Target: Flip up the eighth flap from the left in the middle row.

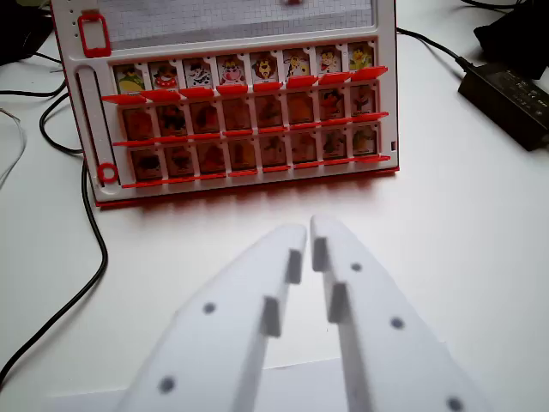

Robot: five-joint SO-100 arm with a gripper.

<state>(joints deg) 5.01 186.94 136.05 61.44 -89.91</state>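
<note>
A white and red flap board lies on the white table ahead, with three rows of eight picture flaps. The top row's pictures look bright; the middle and near rows look darker and reddish. The middle row's rightmost flap sits by the board's right edge. My white gripper fills the lower part of the wrist view. It is short of the board's near edge and roughly in line with the sixth column. Its fingers are nearly together with nothing between them.
A black power adapter with its cable lies at the wrist view's upper right. Black cables loop along the board's left side and across the table. A red slider and red ring sit on the board's left rail.
</note>
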